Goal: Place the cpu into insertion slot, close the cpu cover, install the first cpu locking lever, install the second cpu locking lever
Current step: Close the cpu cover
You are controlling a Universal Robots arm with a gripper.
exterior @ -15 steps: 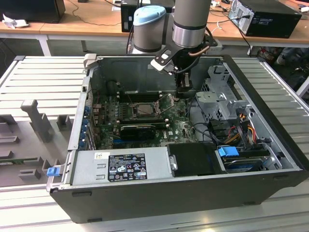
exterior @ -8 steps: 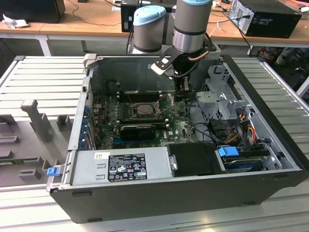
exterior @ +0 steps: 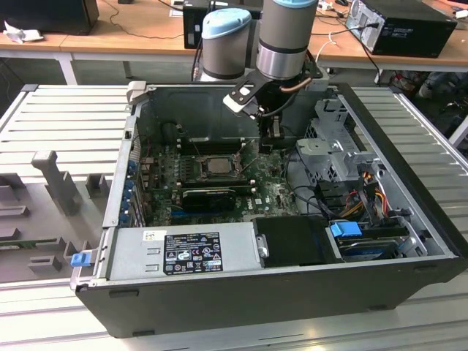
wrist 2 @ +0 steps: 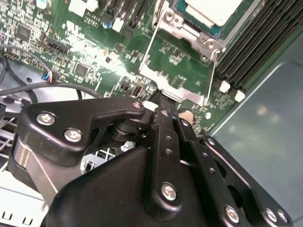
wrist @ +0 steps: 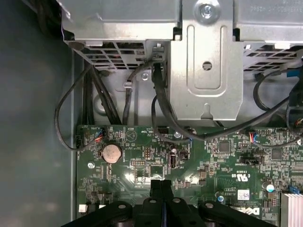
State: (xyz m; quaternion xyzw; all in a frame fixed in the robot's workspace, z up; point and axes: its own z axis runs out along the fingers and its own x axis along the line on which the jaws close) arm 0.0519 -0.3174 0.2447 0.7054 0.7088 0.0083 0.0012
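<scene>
Your black gripper [wrist 2: 163, 100], fingers together, is at the thin silver-grey metal cpu cover [wrist 2: 182, 91]. A slip — you could gouge the green circuit board [wrist 2: 177, 56].

Grey slatted metal table [exterior: 62, 121] in the foreground, wood-topped table [exterior: 124, 38] set behind it on a white frame [exterior: 67, 67], black cables [exterior: 146, 20] strewn across it, black computer [exterior: 406, 28] laid at the exterior view's right.
</scene>
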